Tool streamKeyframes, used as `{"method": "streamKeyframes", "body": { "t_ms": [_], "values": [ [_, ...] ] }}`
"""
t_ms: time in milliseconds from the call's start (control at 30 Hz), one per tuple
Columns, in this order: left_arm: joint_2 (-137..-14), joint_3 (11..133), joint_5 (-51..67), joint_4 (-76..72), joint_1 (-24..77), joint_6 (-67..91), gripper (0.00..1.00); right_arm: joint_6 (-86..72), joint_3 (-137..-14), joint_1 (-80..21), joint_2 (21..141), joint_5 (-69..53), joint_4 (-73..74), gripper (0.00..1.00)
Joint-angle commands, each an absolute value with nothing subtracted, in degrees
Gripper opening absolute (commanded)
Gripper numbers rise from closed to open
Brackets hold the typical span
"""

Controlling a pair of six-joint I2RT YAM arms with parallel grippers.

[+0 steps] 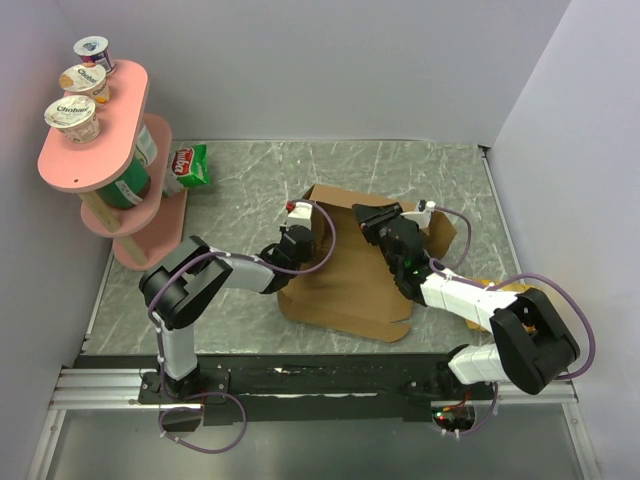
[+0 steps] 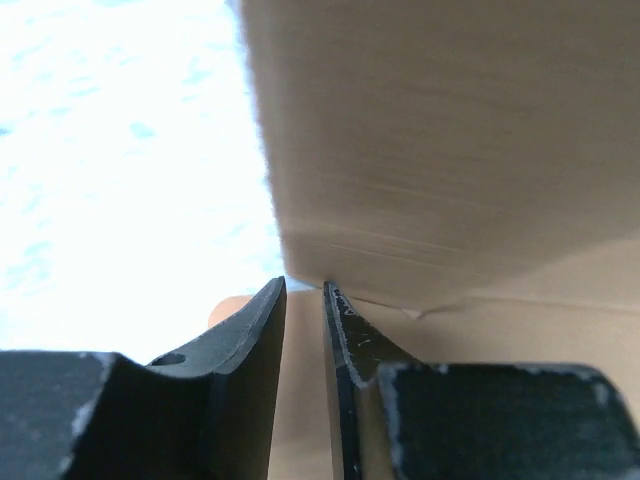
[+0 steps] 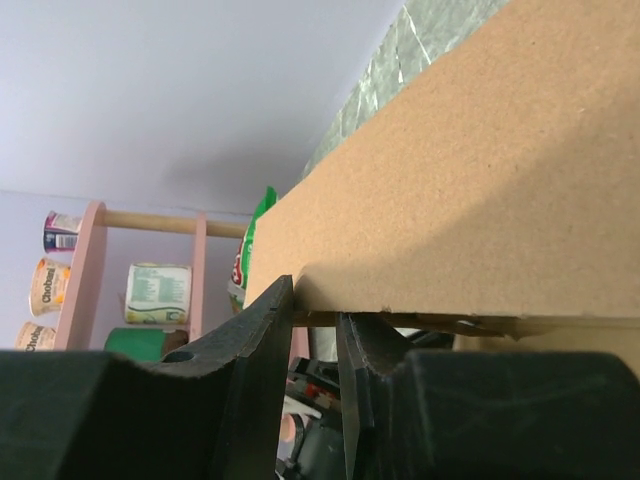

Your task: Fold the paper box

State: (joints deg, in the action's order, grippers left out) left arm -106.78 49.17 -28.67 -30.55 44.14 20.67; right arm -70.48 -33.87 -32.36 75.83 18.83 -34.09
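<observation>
The paper box (image 1: 345,285) is a brown cardboard sheet lying mid-table, with its back flaps standing up. My left gripper (image 1: 303,228) is at the raised left flap. In the left wrist view, cardboard (image 2: 450,150) shows behind the narrow gap of the left gripper (image 2: 304,284), which is still closing. My right gripper (image 1: 378,222) is at the back right flap. The right wrist view shows the right gripper (image 3: 316,300) with its tips slightly open at the lower edge of a cardboard panel (image 3: 480,180).
A pink three-tier shelf (image 1: 95,150) with yogurt cups (image 1: 72,118) stands at the far left. A green snack bag (image 1: 188,165) lies beside it on the marble table (image 1: 250,190). White walls enclose the back and right. A yellowish piece (image 1: 492,290) lies under the right arm.
</observation>
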Motion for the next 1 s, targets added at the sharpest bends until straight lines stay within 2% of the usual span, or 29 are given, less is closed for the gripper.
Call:
{"method": "streamKeyframes", "body": {
  "t_ms": [0,100,167,200,233,300,333,467,533,700,800,867,967],
  "values": [
    [-107.0,49.9,-32.6,-33.5,44.2,23.3,0.27,-69.2,-33.0,-32.8,73.7,19.9,-35.9,0.31],
    [-106.4,48.1,-29.5,-38.2,44.1,21.5,0.31,-69.2,-32.8,-32.7,73.7,19.8,-35.4,0.31],
    [-105.0,45.1,-25.9,-41.5,44.1,20.9,0.39,-69.3,-33.0,-32.9,73.5,19.7,-34.6,0.31],
    [-104.4,44.0,-25.1,-43.6,44.2,19.7,0.44,-69.4,-33.0,-32.8,73.4,19.6,-34.3,0.31],
    [-102.9,42.1,-23.2,-44.6,44.1,18.9,0.56,-69.3,-33.0,-32.6,73.2,19.7,-34.1,0.31],
    [-100.9,38.3,-21.5,-47.0,44.0,17.3,0.67,-68.9,-33.5,-32.3,73.0,19.6,-33.5,0.3],
    [-98.6,37.0,-19.4,-47.8,43.9,16.9,0.76,-68.8,-33.7,-32.1,72.7,19.3,-32.4,0.29],
    [-92.3,31.2,-10.9,-50.2,41.8,15.6,0.89,-68.1,-34.5,-29.6,72.2,15.3,-31.4,0.27],
    [-88.3,28.7,-6.2,-50.2,39.8,14.6,0.93,-67.9,-34.5,-28.2,72.2,12.9,-31.3,0.26],
    [-81.0,25.4,13.2,-50.2,29.1,15.8,0.94,-67.1,-34.9,-25.3,71.6,8.4,-29.6,0.24],
    [-82.0,30.4,23.5,-44.7,25.0,12.9,0.91,-66.8,-35.1,-24.4,70.9,6.9,-29.0,0.24],
    [-85.0,34.0,25.8,-38.8,24.9,9.3,0.9,-66.6,-35.3,-24.1,70.6,6.0,-28.9,0.24],
    [-88.1,37.3,28.2,-39.8,24.4,7.9,0.89,-66.1,-35.9,-23.9,70.4,4.7,-28.7,0.24]
  ]
}}
